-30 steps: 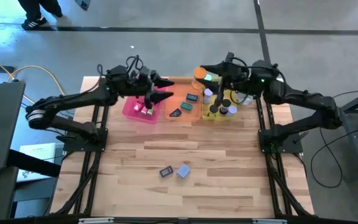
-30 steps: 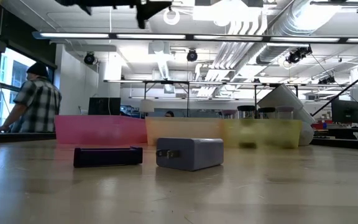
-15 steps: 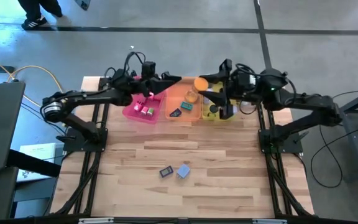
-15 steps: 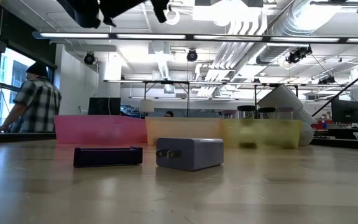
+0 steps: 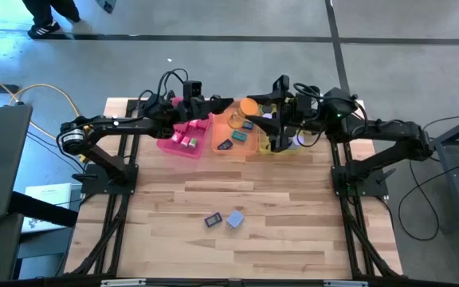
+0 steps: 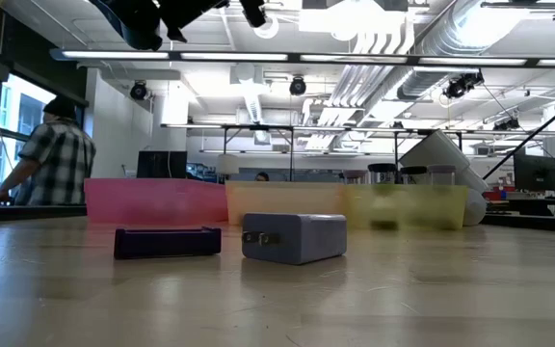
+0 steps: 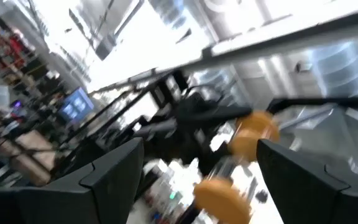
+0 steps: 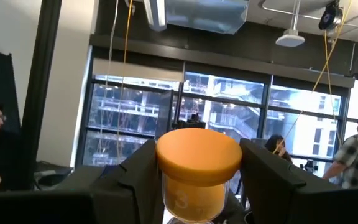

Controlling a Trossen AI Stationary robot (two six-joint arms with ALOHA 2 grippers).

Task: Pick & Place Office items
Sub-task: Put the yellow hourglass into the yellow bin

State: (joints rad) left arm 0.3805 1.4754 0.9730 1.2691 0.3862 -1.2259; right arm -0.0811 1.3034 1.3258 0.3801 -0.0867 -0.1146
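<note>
Wooden table; orange-lidded jar upright between right fingers.

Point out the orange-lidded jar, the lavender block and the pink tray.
orange-lidded jar (image 8: 198, 152): right wrist view, side of its orange lid.
lavender block (image 6: 302, 238): low view, its front face.
pink tray (image 6: 152, 200): low view, its near wall.

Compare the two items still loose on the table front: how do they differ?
Colour: the flat piece is dark, near black; the block is pale lavender-grey.
Shape: the flat piece is long and low; the block is taller and boxy, with two small prongs on one face.
Position: in the high view the flat piece lies left of the block.
Shared: both rest on the bare wooden table, outside the trays, neither gripped.
</note>
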